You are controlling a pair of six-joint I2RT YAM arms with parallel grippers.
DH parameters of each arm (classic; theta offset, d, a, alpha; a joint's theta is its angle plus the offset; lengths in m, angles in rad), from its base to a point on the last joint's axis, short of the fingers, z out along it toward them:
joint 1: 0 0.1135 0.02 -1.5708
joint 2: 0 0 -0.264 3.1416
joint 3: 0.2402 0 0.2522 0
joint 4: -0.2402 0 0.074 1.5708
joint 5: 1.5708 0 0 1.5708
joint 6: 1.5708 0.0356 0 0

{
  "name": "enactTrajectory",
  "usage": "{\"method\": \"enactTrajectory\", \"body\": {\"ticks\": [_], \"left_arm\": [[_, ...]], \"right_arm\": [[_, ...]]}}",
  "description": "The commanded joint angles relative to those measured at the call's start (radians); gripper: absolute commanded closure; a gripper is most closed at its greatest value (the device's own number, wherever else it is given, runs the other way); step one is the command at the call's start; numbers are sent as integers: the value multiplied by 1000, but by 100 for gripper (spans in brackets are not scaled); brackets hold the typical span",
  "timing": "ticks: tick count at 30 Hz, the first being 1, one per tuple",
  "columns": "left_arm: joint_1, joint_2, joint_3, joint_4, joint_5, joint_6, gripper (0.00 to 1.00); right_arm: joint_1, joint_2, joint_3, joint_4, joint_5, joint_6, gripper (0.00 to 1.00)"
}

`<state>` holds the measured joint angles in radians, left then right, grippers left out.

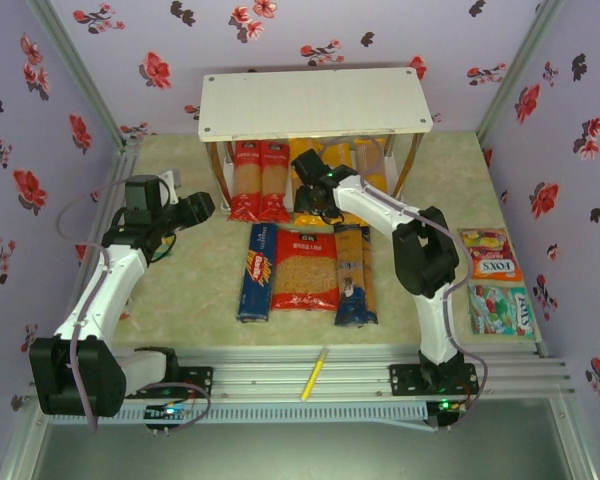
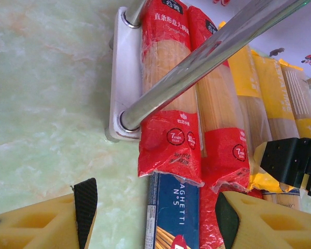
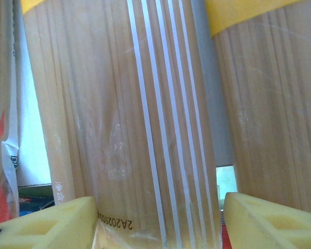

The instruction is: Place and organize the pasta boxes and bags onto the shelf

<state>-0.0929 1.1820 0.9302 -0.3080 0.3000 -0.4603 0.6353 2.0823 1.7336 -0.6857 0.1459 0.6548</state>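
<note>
The white two-tier shelf stands at the back. On its lower board lie two red-ended spaghetti bags and several yellow-ended bags. A dark-blue box, a wide red bag and a blue-ended bag lie on the table in front. My left gripper hovers open by the shelf's left front post, empty. My right gripper is open, its fingers straddling the end of a clear striped spaghetti bag at the shelf.
Colourful sweets packets lie at the right edge of the table. A thin yellow pen rests on the front rail. The right arm's black wrist sits over the yellow bags. Floral walls close in both sides.
</note>
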Motion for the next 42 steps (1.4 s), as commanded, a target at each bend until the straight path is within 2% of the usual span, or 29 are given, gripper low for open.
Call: {"method": "enactTrajectory", "body": {"ticks": [1, 8, 10, 11, 15, 18, 19, 28, 42], "left_arm": [[9, -24, -14, 12, 22, 15, 36], [9, -30, -28, 20, 16, 17, 36], [9, -29, -30, 25, 16, 19, 36], [9, -28, -31, 26, 15, 18, 37], [9, -22, -32, 37, 15, 12, 37], [9, -23, -34, 41, 16, 9, 37], [9, -24, -33, 42, 16, 10, 37], [9, -24, -34, 34, 19, 19, 37], [9, -23, -27, 18, 18, 35, 37]], "right_arm": [[-25, -31, -42, 26, -38, -33, 33], [-3, -129, -23, 108, -72, -71, 32], [10, -157, -23, 144, -80, -89, 35], [17, -164, -21, 158, -93, -96, 39], [49, -141, 35, 170, -142, -118, 67], [69, -92, 96, 166, -156, -131, 97], [74, -72, 118, 160, -160, -131, 100], [126, 44, 236, 169, -121, -154, 100], [135, 223, 362, 81, 11, -164, 100]]}}
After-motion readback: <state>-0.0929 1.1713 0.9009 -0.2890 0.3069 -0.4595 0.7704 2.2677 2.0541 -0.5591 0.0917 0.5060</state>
